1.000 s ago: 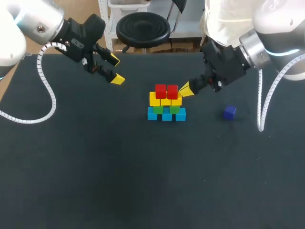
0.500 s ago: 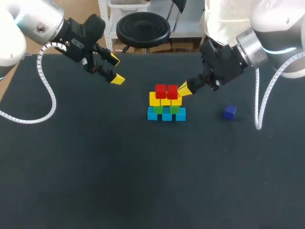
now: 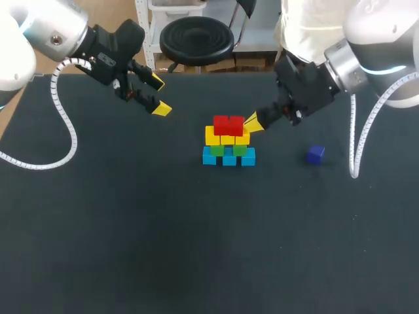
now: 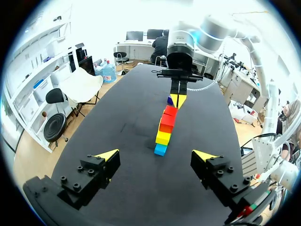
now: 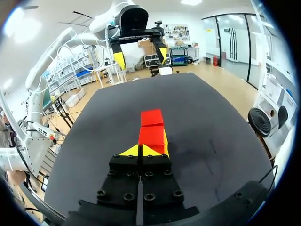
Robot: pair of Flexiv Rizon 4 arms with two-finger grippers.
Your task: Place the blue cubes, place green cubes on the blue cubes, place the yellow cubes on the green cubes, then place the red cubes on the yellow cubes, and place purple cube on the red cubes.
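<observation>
Red cubes (image 3: 228, 124) crown a four-tier stack at mid-table, sitting on the yellow cubes (image 3: 227, 138), which rest on the green cubes (image 3: 239, 150) and the blue cubes (image 3: 228, 159). The right gripper (image 3: 254, 122), its yellow tips pressed together on nothing, sits at the right-hand red cube's outer side, touching it or very nearly so. The left gripper (image 3: 159, 95) hangs well off to the stack's left with its fingers spread and empty. The purple cube (image 3: 315, 154) lies alone on the table (image 3: 131, 229), to the right of the stack. The step in hand looks like squaring up the red pair to make a seat for the purple cube. It would go best as a light, level push along the row, ending as soon as the two meet. Any more risks sliding the yellow layer or toppling the stack. The tips should then draw straight back before the arm turns to the purple cube. A second ago a thin gap showed between the red cubes. It has closed, and the right gripper has crept slightly toward the stack. The left arm and the purple cube have not moved.
</observation>
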